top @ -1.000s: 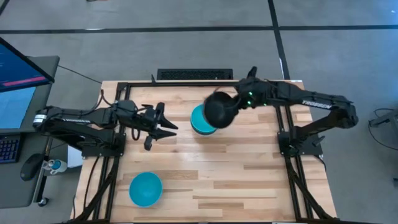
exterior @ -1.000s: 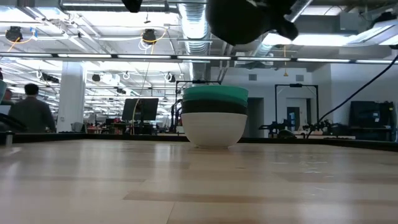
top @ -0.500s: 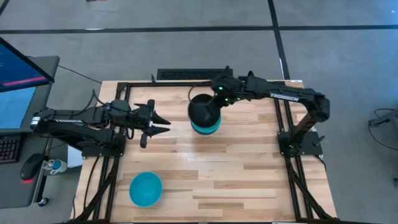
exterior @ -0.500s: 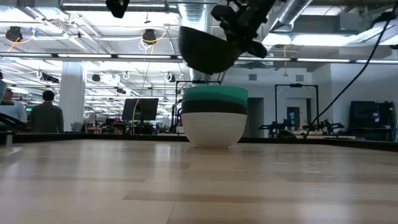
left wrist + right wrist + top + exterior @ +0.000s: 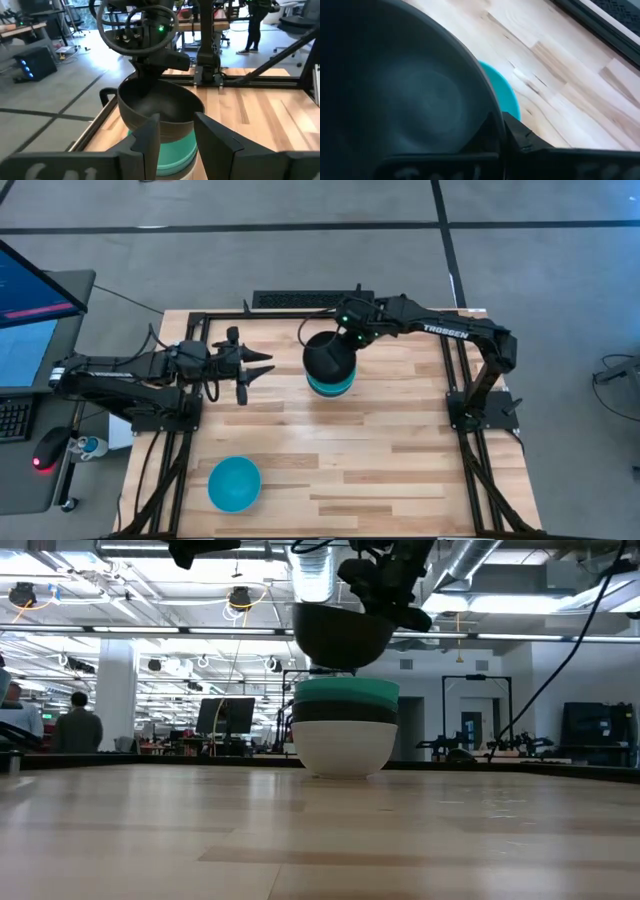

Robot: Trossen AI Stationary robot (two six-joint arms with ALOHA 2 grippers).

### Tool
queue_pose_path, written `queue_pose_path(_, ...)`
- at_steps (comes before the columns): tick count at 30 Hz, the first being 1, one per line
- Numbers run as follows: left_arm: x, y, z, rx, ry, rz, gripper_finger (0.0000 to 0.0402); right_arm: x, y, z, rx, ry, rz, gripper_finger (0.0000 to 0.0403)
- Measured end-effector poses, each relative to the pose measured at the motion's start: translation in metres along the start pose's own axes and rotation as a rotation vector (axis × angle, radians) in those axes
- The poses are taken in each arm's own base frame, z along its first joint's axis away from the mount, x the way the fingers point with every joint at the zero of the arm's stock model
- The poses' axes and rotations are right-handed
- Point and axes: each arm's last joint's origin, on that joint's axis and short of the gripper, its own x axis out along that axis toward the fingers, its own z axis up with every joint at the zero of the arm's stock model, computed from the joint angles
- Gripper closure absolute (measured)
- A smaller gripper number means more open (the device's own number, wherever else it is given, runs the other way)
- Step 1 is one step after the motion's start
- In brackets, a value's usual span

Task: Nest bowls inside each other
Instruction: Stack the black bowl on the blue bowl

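Black bowl (image 5: pixel 328 358) pinched at rim by right gripper (image 5: pixel 347 330), held just above stack (image 5: pixel 345 728) at table centre, left gripper (image 5: pixel 252 368) spread at nine o'clock, turquoise bowl (image 5: pixel 234 484) at seven.

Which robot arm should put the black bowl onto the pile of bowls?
The right arm. Its right gripper is shut on the black bowl, just above the stack. The left gripper is open, empty, off to the side.

Right claw (image 5: pixel 340 340) clamped, left claw (image 5: pixel 250 367) agape
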Motion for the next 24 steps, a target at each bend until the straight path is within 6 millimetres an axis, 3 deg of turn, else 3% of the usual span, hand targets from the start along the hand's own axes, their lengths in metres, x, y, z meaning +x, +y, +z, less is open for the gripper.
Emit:
queue_pose_path(8, 0.0, 0.001, 0.0, 0.008, 0.002, 0.034, 0.029, 0.0, -0.014, -0.004, 0.017, 0.079, -0.057, 0.0394)
queue_pose_path(20, 0.0, 0.002, 0.001, 0.009, -0.003, 0.062, 0.029, 0.0, -0.007, -0.007, -0.036, 0.091, -0.022, 0.0393)
queue_pose_path(24, 0.0, 0.002, 0.001, 0.009, -0.003, 0.083, 0.029, 0.0, -0.008, -0.006, -0.035, 0.092, -0.022, 0.0373)
